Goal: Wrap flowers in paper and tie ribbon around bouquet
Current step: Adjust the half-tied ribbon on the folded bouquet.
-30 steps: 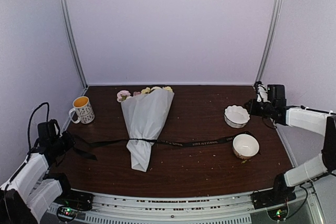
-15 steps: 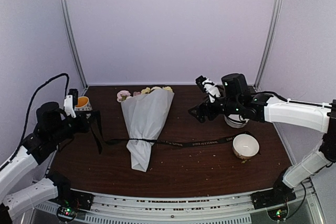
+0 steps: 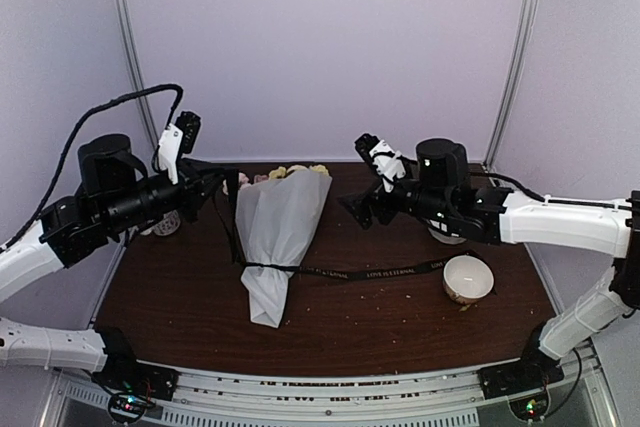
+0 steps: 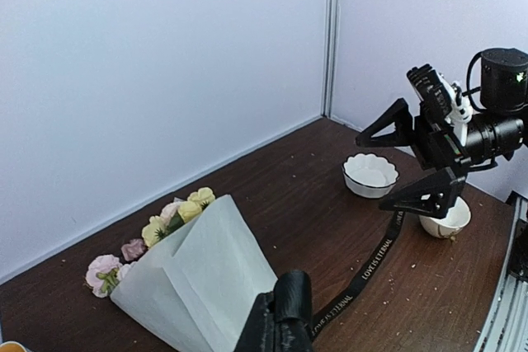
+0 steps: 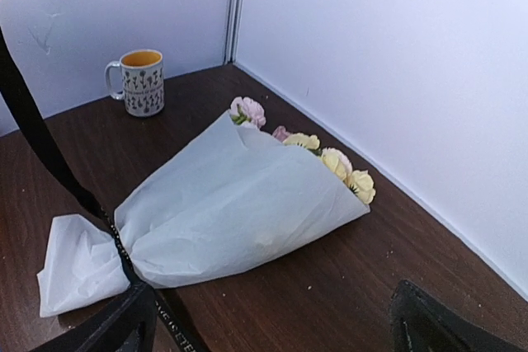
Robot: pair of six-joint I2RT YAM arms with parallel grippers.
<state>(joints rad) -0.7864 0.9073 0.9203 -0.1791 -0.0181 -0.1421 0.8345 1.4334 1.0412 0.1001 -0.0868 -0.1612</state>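
The bouquet (image 3: 277, 232) lies on the table, a pale paper (image 5: 239, 199) cone with yellow and pink flowers (image 3: 292, 172) at its far, wide end. The black ribbon (image 3: 380, 272) crosses the cone's narrow neck and runs right along the table toward a bowl. Its left end rises steeply to my left gripper (image 3: 222, 185), which is shut on the ribbon above the table, left of the cone. In the left wrist view the ribbon (image 4: 375, 261) leaves my shut left gripper (image 4: 280, 323). My right gripper (image 3: 356, 177) hovers open right of the flowers, holding nothing; its fingers (image 5: 124, 323) frame the cone.
A patterned mug (image 5: 142, 80) stands at the back left, mostly behind my left arm in the top view. A scalloped white bowl (image 4: 370, 173) and a round white bowl (image 3: 468, 277) sit on the right. Crumbs dot the brown table (image 3: 400, 332).
My left arm rose and swung toward the bouquet, lifting the ribbon's left end. My right gripper moved in from the far right to beside the flowers and opened wide.
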